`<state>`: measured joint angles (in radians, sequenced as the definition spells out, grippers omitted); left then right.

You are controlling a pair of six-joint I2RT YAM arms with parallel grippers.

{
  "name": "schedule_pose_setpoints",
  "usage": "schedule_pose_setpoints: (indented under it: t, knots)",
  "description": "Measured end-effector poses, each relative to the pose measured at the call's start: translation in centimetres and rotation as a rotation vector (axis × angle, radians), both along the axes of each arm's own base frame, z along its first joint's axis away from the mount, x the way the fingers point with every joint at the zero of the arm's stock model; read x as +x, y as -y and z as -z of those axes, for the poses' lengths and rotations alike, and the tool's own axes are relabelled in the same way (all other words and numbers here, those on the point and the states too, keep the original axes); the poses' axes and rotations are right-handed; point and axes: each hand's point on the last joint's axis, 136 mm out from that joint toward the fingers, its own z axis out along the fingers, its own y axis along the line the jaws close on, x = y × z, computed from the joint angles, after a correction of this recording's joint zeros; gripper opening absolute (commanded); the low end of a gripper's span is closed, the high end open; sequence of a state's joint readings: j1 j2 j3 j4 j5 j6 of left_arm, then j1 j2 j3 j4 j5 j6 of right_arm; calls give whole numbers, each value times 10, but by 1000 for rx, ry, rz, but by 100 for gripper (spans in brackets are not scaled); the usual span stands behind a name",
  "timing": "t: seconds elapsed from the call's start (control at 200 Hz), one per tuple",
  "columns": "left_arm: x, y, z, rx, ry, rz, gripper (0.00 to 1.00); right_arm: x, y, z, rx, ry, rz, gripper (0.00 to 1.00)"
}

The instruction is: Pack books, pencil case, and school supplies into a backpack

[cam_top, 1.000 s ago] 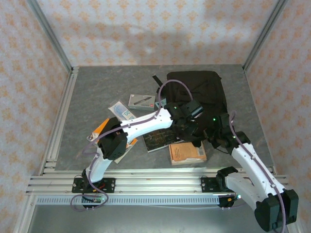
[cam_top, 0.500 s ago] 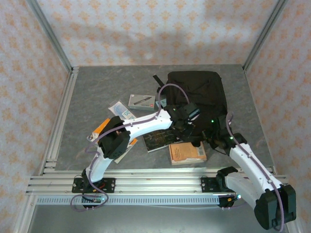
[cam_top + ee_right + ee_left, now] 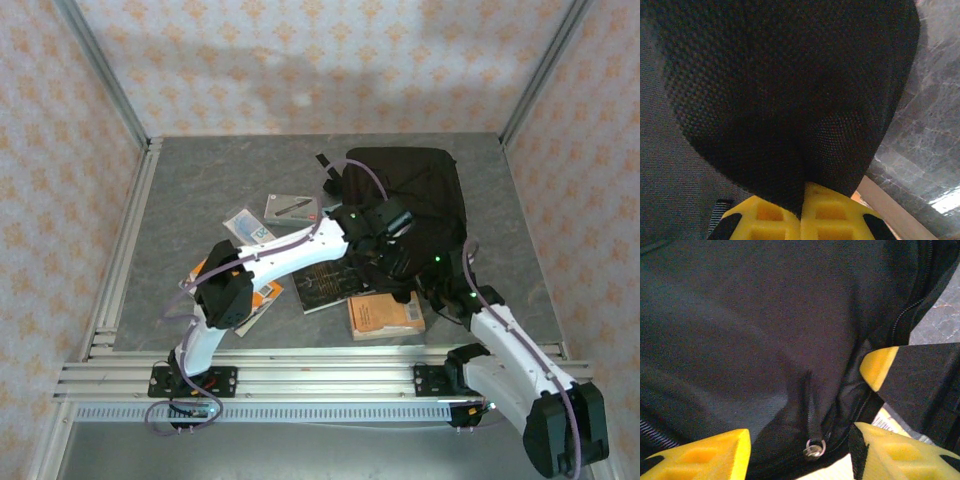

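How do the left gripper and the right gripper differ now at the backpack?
The left gripper has its jaws apart; the right gripper has them pressed together. The left gripper holds nothing, a metal zip pull lying free between its jaws; the right gripper pinches a fold of the backpack. Both are yellow-tipped and close to the black fabric.

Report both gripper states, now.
Left gripper: open, holding nothing, right at the backpack.
Right gripper: closed, pinching backpack fabric.
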<state>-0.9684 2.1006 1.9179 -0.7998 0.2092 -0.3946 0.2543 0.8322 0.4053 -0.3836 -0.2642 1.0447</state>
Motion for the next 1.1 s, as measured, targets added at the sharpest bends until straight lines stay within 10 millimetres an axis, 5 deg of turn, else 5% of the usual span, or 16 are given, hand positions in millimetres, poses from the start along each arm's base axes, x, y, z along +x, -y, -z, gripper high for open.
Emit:
schedule_pose_setpoints:
  t: [0.35, 0.585, 0.726, 0.891, 1.101]
  knots:
    - [-5, 8, 59, 111, -65, 16, 52, 1, -4, -8, 41, 50, 3, 0]
    - [-4, 5, 66, 128, -56, 11, 1, 2, -4, -10, 46, 56, 2, 0]
    - [-4, 5, 69, 127, -59, 4, 0, 2, -4, -10, 44, 56, 2, 0]
    - [-2, 1, 55, 94, -49, -22, 0, 1, -3, -10, 29, 52, -3, 0]
    - [4, -7, -8, -22, 50, -76, 0, 10, -8, -34, 32, 100, -34, 0]
